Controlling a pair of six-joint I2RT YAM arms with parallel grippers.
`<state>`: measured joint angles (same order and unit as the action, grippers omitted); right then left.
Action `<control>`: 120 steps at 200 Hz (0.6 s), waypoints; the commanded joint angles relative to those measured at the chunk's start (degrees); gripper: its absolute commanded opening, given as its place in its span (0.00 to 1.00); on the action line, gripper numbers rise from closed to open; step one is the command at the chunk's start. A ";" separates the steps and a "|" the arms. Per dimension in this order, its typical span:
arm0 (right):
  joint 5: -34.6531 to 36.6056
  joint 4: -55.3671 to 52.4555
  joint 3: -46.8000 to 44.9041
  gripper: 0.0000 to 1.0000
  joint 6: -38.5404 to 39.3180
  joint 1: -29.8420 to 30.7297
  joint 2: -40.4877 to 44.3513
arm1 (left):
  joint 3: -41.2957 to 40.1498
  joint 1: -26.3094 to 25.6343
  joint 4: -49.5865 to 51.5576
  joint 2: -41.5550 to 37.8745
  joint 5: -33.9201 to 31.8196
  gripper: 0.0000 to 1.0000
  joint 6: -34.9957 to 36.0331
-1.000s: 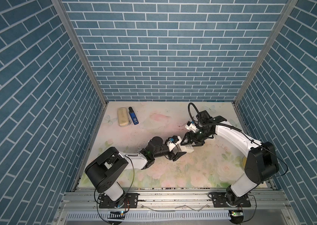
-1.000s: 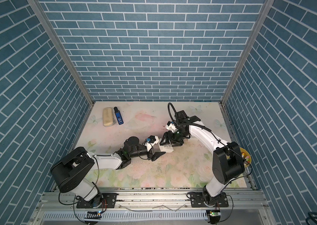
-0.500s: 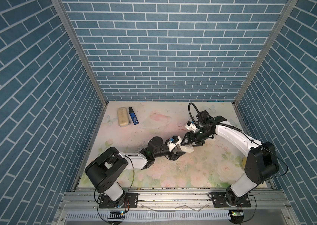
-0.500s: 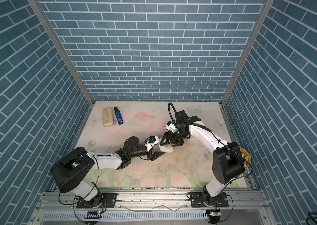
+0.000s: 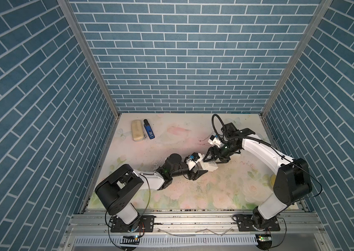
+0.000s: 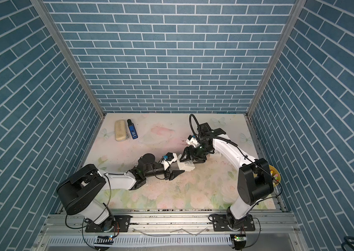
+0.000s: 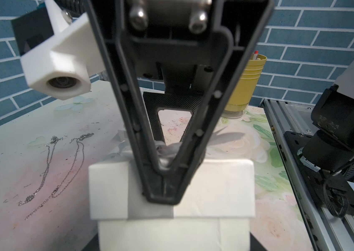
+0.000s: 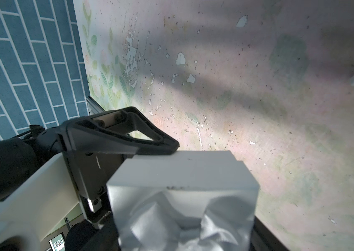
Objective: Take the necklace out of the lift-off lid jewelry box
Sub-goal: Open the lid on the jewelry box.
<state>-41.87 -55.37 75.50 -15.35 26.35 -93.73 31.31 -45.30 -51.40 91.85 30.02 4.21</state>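
Meeting low over the table in both top views, the left gripper (image 5: pixel 202 167) and right gripper (image 5: pixel 214 160) are seen at a small white jewelry box (image 5: pixel 210 167); the grips are too small to judge there. In the left wrist view the matte square lid (image 7: pixel 215 187) is pinched front and back by the right gripper's black triangular fingers (image 7: pixel 163 191). A grey ribbon bow (image 7: pixel 228 138) is half hidden between them. The base (image 7: pixel 171 234) is clamped wide by the left gripper, whose jaws are cut off. A fine silver necklace (image 7: pixel 52 171) lies on the floral mat (image 7: pixel 19 217) beside the right gripper, outside the box. The right wrist view leaves the necklace out of frame; one left finger (image 8: pixel 163 146) is pressed against the box wall.
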 commanded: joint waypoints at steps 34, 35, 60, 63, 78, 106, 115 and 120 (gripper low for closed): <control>2.78 -3.60 2.19 0.76 2.09 -1.80 2.11 | -2.30 0.44 -5.60 0.45 -1.80 0.56 -1.28; 2.90 -3.64 2.19 0.76 2.08 -1.81 2.13 | -2.35 0.46 -5.75 0.53 -1.85 0.56 -1.29; 3.60 -3.69 2.19 0.76 1.73 -2.36 2.57 | -3.37 0.82 -8.55 1.28 -1.97 0.56 -2.40; 3.71 -3.69 2.20 0.76 1.61 -2.43 2.63 | -3.42 0.90 -8.76 1.35 -1.98 0.56 -2.44; 4.42 -3.60 2.21 0.76 1.39 -2.82 2.91 | -3.83 1.05 -9.88 1.66 -2.10 0.56 -2.69; 6.43 -3.26 1.27 0.76 0.25 -4.11 3.94 | -4.57 1.09 -10.64 1.74 -2.75 0.56 -2.57; 7.41 -3.16 0.52 0.75 -0.14 -4.75 4.46 | -4.77 1.18 -10.74 1.66 -2.86 0.56 -2.46; 8.02 -3.00 -0.01 0.76 -0.28 -5.17 4.74 | -5.00 1.18 -10.79 1.52 -2.99 0.56 -2.41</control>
<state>-37.06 -56.62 76.34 -15.18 22.83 -91.83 27.35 -44.51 -59.46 93.12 27.81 2.04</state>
